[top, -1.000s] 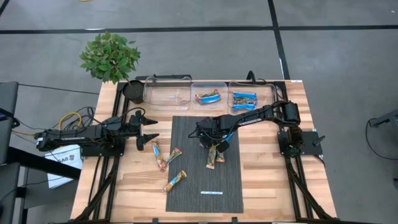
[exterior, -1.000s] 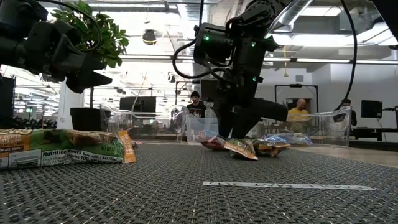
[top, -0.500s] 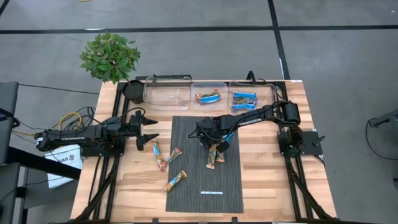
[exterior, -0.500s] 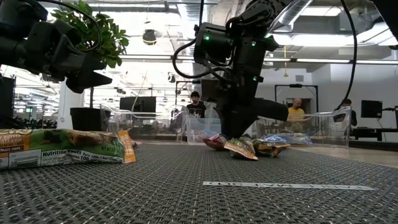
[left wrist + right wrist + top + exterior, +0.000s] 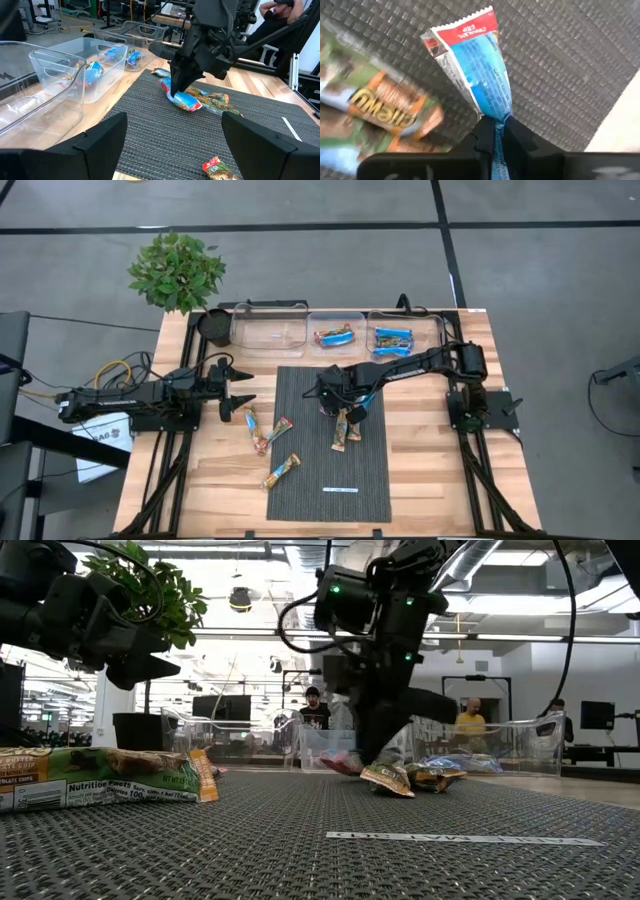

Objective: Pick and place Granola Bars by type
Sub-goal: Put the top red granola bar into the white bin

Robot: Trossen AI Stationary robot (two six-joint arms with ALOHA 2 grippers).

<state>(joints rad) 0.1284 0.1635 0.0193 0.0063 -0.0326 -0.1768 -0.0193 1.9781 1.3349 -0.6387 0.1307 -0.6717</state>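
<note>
My right gripper (image 5: 343,408) is over the dark mat, shut on a blue granola bar with a red end (image 5: 480,75), which also shows in the low view (image 5: 343,762). Two tan-orange bars (image 5: 345,430) lie flat on the mat just beside it. Three more tan-orange bars (image 5: 268,432) lie on the mat's left edge and on the wood. My left gripper (image 5: 243,388) hovers open over the wood left of the mat, touching nothing. My right gripper pinches the bar's blue end (image 5: 496,117) between its two fingers (image 5: 517,137), coming from above and slanting down. The bar hangs slanted below the fingers with its red crimped end (image 5: 465,27) lowest; whether that end still touches the mat, I cannot tell.
Three clear bins stand along the table's far edge: the left one (image 5: 268,328) bare, the middle one (image 5: 335,320) with a blue and orange-red bar, the right one (image 5: 392,325) with blue bars. A potted plant (image 5: 178,272) sits at the far left corner. A white strip (image 5: 340,490) marks the mat.
My right gripper has risen a little over the mat. The blue bar's held end has come up with it, so the bar has tilted off the mat beside the tan-orange bars, which have stayed put.
</note>
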